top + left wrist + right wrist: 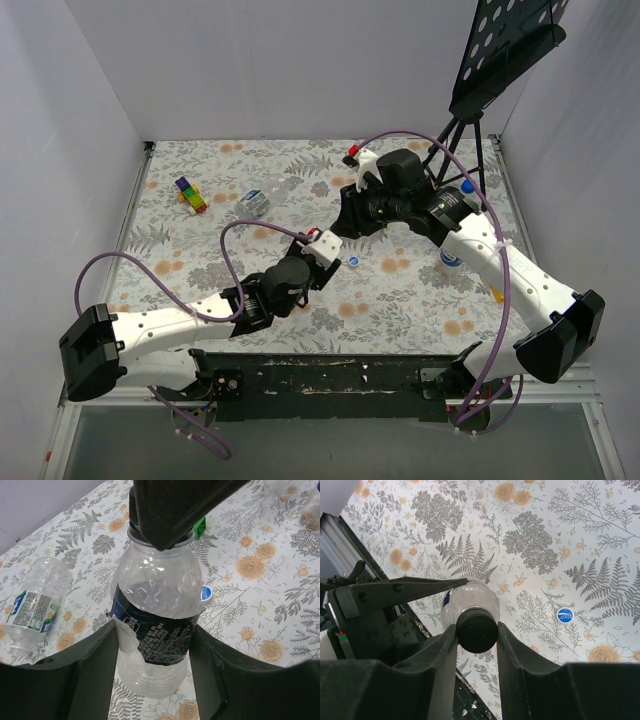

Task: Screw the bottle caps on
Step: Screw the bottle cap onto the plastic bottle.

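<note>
While the bottle is held upright at frame centre by the left hand, the black cap, pinched by the right hand, is best kept level and turned squarely.

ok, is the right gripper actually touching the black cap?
Touching. The right wrist view shows the right gripper pressed against both sides of the black cap, with no gap at either finger. The cap sits on the bottle neck.
</note>
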Controlling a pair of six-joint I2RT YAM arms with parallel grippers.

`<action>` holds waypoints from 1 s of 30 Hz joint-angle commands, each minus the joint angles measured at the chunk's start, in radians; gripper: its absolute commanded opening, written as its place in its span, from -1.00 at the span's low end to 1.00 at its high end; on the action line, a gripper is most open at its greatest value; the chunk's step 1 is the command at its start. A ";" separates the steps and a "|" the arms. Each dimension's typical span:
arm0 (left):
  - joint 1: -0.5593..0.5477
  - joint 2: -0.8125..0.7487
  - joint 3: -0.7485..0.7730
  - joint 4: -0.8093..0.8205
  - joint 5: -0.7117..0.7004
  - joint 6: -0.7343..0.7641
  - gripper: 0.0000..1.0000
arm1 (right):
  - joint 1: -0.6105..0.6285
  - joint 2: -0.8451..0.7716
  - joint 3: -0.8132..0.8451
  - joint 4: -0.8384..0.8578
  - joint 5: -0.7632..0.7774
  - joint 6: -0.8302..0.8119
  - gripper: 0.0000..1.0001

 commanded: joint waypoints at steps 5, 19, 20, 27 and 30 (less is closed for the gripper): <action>0.015 -0.102 0.020 0.073 0.050 -0.113 -1.00 | -0.027 -0.027 0.018 0.073 -0.016 -0.051 -0.89; 0.365 -0.183 0.017 -0.075 1.035 -0.214 -1.00 | -0.116 -0.037 0.141 -0.042 -0.352 -0.364 0.34; 0.377 -0.184 0.017 -0.064 1.081 -0.222 -1.00 | -0.122 -0.038 0.141 -0.041 -0.376 -0.382 0.34; 0.420 -0.171 0.022 0.005 1.291 -0.234 -1.00 | -0.149 -0.024 0.178 -0.119 -0.600 -0.526 0.29; 0.422 -0.162 0.034 0.018 1.334 -0.227 -1.00 | -0.149 -0.023 0.185 -0.143 -0.660 -0.569 0.29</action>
